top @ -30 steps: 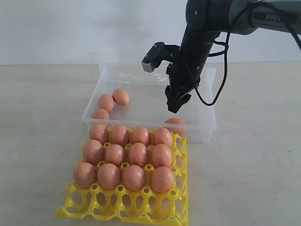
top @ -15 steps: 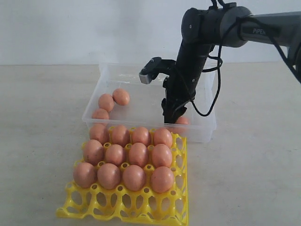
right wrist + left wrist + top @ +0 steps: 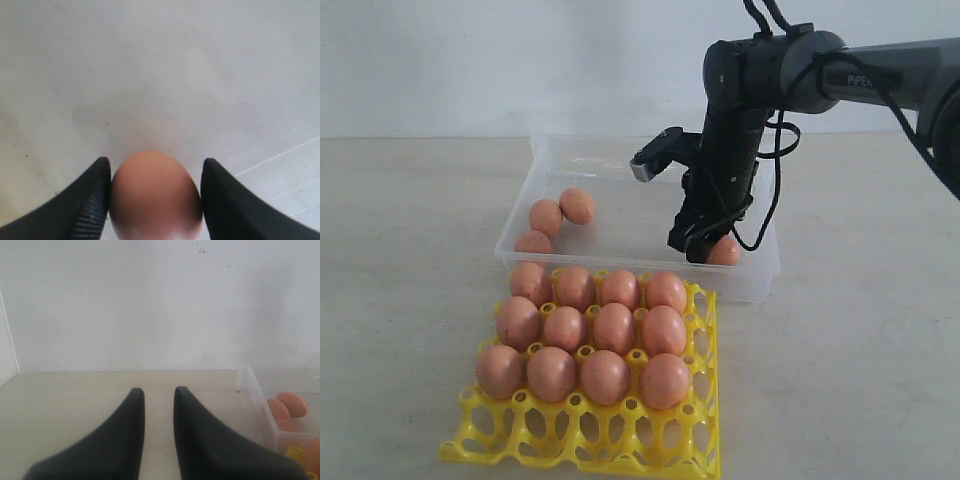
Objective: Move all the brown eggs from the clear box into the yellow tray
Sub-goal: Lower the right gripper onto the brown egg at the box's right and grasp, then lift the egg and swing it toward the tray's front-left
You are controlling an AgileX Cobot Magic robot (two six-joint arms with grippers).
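the right gripper [image 3: 698, 248] is down inside the clear box [image 3: 745, 283], near its front right corner, its jaws spread wide on either side of one brown egg [image 3: 156, 195]; the pads sit close against the shell and no squeeze shows. three more brown eggs [image 3: 546, 217] lie along the box's left wall. the yellow tray [image 3: 580, 440] rests on the bench [image 3: 410, 300] just before the box's front wall, twelve brown eggs [image 3: 614, 328] filling its three back rows. the left gripper [image 3: 159, 390] hangs over the bench beyond the box's left side, jaws a narrow gap apart, holding nothing.
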